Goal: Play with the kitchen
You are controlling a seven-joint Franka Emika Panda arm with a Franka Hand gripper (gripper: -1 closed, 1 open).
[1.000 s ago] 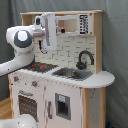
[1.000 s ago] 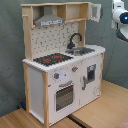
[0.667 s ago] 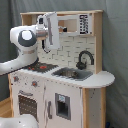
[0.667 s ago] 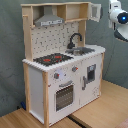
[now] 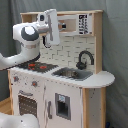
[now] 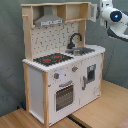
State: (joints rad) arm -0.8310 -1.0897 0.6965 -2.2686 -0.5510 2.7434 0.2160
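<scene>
- The large white and light-wood toy kitchen (image 5: 60,95) stands upright in the middle of both exterior views; in the second exterior view it (image 6: 60,80) rests on a wooden bench (image 6: 100,112).
- The white robot arm (image 5: 30,42) is raised at the upper shelf level, at the first exterior view's left; its gripper (image 5: 50,25) sits close to the open white door.
- The jaws are closed.
- Risk: a sideways swing could knock the shelf or hood, since the arm is so near the top frame, and might tip the toy.
- Risk: a descent could catch the black curved faucet (image 5: 85,57) or scrape the black stovetop with red burners (image 6: 52,59).
- The sink basin (image 5: 72,73) looks empty, though its bottom is hard to read.
- The oven door (image 6: 64,95) is closed; its contents are hidden.
</scene>
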